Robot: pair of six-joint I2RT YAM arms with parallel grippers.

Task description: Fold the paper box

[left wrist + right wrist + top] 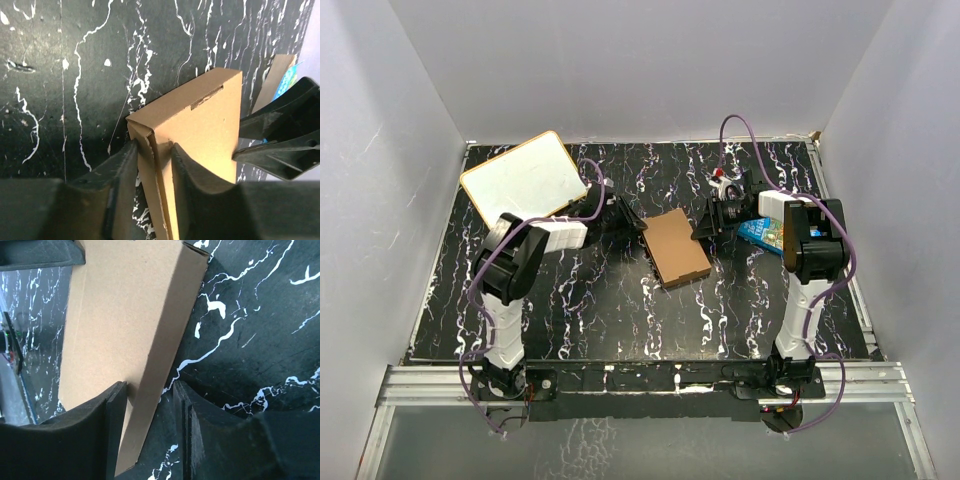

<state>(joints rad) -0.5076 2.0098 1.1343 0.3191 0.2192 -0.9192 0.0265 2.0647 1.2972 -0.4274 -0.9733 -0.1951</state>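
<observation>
The top external camera looks steeply down from above and behind the arm bases (510,375), taking in the whole black marbled table (570,300). Each wrist camera sits close behind its own fingers (200,190), aimed down along them. Both share the paper box (677,247), seemingly from opposite ends.

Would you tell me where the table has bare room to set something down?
Bare: the near strip between the paper box and the arm bases; the far edge right of the white board. Crowded: mid-table, where left end effector and right end effector clamp the box, blue box alongside.
</observation>
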